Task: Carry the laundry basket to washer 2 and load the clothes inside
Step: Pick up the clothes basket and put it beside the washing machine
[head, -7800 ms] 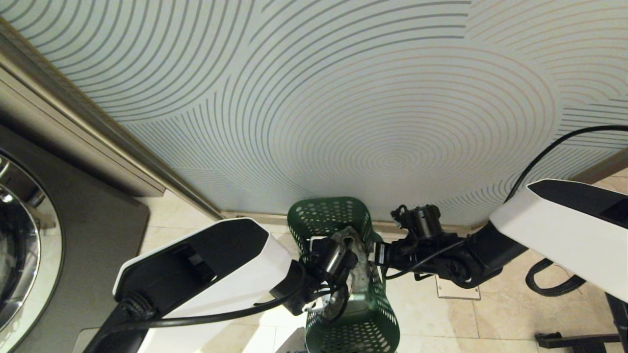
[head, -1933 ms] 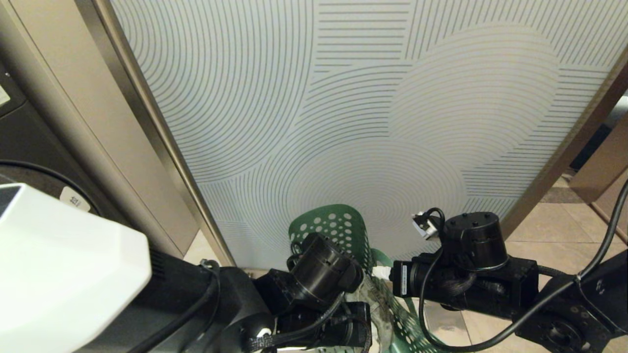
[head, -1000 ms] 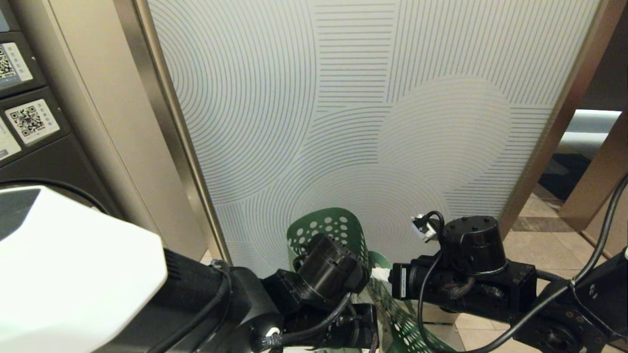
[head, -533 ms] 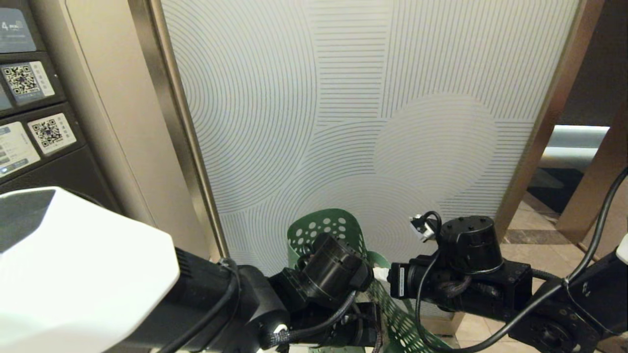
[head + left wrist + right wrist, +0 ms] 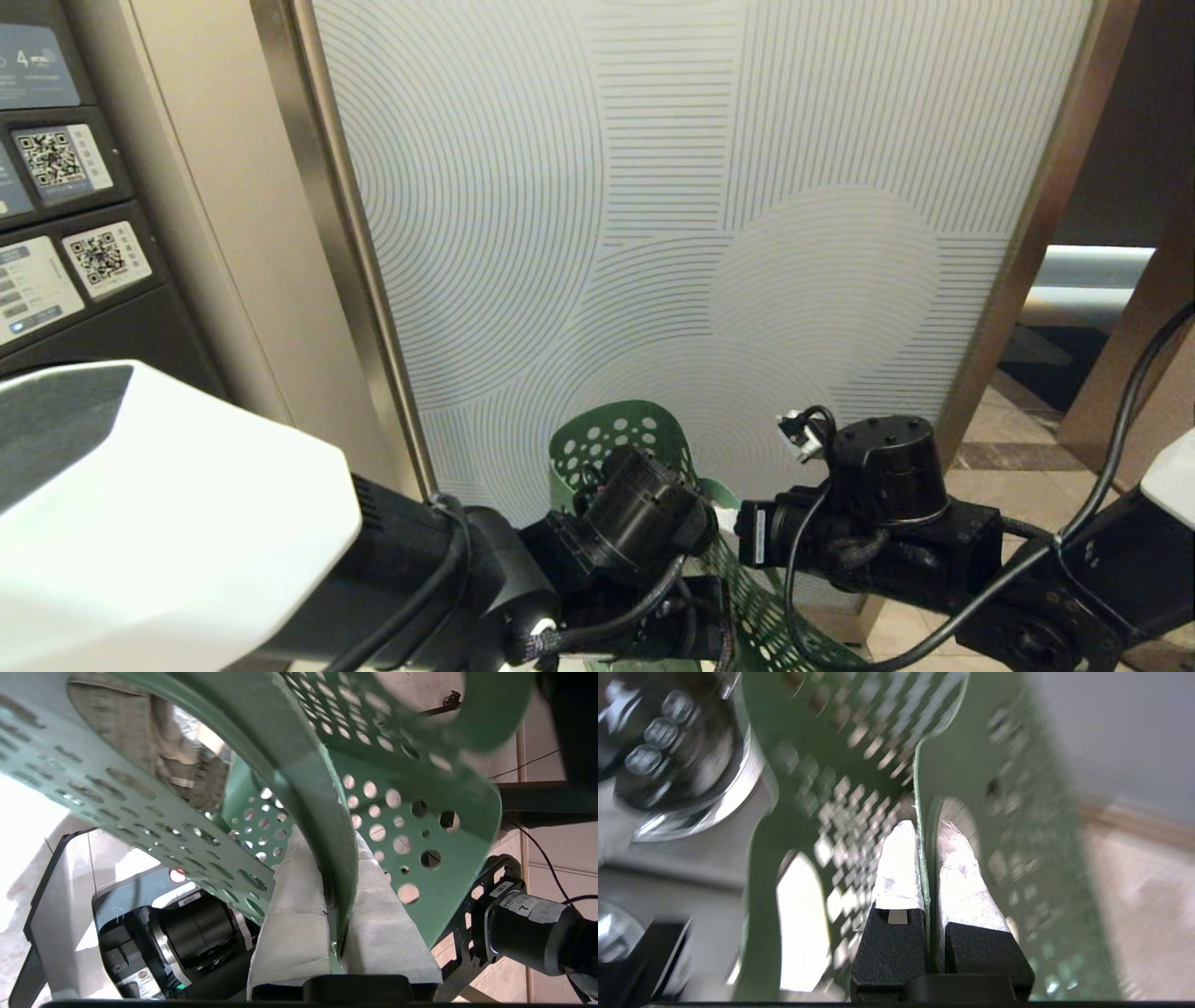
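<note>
The dark green perforated plastic laundry basket point(image 5: 621, 439), hanging between both arms before the striped wall panel point(image 5: 691, 215), looks light but flexible, so the left gripper point(image 5: 338, 896) and right gripper point(image 5: 924, 858) keep their fingers clenched on its thin rim.

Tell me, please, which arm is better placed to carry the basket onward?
Neither alone: left gripper and right gripper are each shut on a wall of the laundry basket, so both should carry it together.
</note>
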Tool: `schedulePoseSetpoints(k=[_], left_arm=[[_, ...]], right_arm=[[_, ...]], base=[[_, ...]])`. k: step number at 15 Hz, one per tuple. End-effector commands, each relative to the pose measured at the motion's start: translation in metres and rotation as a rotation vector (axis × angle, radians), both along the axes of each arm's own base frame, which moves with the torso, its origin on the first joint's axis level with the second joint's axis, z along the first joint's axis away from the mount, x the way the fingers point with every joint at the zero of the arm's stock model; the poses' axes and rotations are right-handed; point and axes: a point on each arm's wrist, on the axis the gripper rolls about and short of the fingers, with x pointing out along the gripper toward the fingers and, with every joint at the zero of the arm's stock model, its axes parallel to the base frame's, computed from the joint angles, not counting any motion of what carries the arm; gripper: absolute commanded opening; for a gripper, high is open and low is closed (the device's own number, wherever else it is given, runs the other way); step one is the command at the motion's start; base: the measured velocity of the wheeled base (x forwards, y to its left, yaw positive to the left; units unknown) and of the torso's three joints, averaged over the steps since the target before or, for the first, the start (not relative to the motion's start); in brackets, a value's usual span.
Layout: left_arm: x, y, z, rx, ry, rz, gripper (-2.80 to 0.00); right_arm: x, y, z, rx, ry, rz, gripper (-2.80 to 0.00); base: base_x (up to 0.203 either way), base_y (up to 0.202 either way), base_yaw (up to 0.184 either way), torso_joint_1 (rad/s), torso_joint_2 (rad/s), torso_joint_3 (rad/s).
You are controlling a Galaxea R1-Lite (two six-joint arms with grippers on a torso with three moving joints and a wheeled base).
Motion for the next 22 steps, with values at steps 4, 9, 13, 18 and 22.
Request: schedulePoseSetpoints(k=[4, 9, 13, 18, 22], left_arm=[[0.0, 0.0, 0.0, -0.004, 0.002, 0.003, -2.8], [-0.001, 0.0, 0.002, -0.006, 0.002, 0.002, -2.8], [0.0, 0.0, 0.001, -0.003, 0.003, 0.002, -2.8], [-0.001, -0.001, 0.001, -0.012, 0.013, -0.012, -2.8], [-0.001, -0.001, 0.003, -0.019, 0.011, -0.012, -2.8]], right_arm=[[-0.005, 0.0, -0.014, -0.073, -0.032, 0.005, -2.8], [-0.013, 0.0, -0.011, -0.068, -0.031, 0.024, -2.8], [-0.015, 0.003, -0.012, -0.087, -0.044, 0.045, -2.8], [-0.021, 0.003, -0.016, -0.11, -0.036, 0.066, -2.8], [-0.024, 0.005, -0.019, -0.13, -0.04, 0.087, -2.8]], base=[[0.0, 0.0, 0.0, 0.0, 0.0, 0.0], [0.0, 0.0, 0.0, 0.0, 0.0, 0.0], [0.0, 0.0, 0.0, 0.0, 0.0, 0.0], [0.0, 0.0, 0.0, 0.0, 0.0, 0.0], [0.0, 0.0, 0.0, 0.0, 0.0, 0.0]])
